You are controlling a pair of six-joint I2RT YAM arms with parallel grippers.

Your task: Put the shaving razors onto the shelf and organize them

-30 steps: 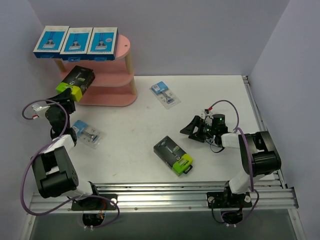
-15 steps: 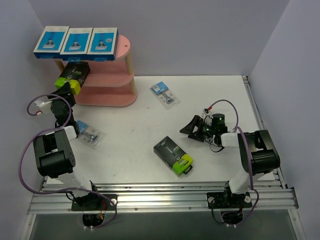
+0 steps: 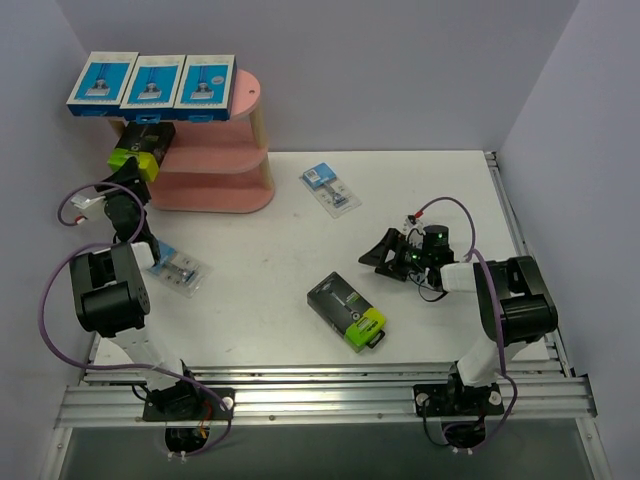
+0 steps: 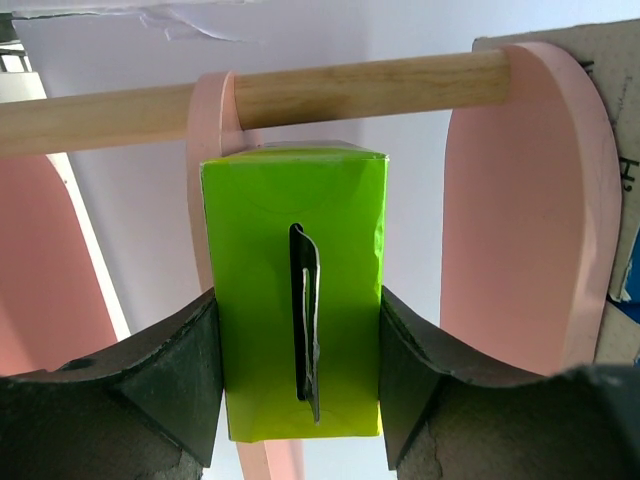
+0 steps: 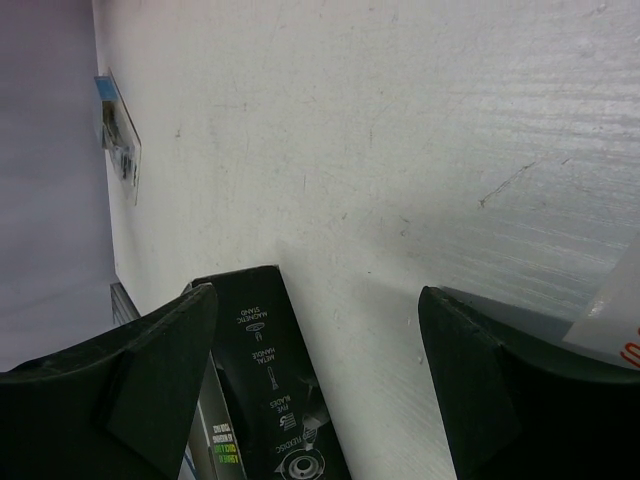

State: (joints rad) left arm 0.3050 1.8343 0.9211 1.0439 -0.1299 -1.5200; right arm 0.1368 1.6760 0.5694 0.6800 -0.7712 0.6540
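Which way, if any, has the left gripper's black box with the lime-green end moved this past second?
Yes. The black box has moved away and slightly left, deeper between the boards of the pink three-tier shelf.

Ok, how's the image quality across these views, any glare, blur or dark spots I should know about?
Top external: even light, sharp, soft shadows under the shelf. Left wrist: held razor box crisp, left fingers dark. Right wrist: right fingers shadowed, black razor box lettering legible.

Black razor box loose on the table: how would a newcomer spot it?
On the white table, look near the front edge, centre. The black box with a lime-green end lies flat there; its twin sits in the left gripper at the pink shelf.
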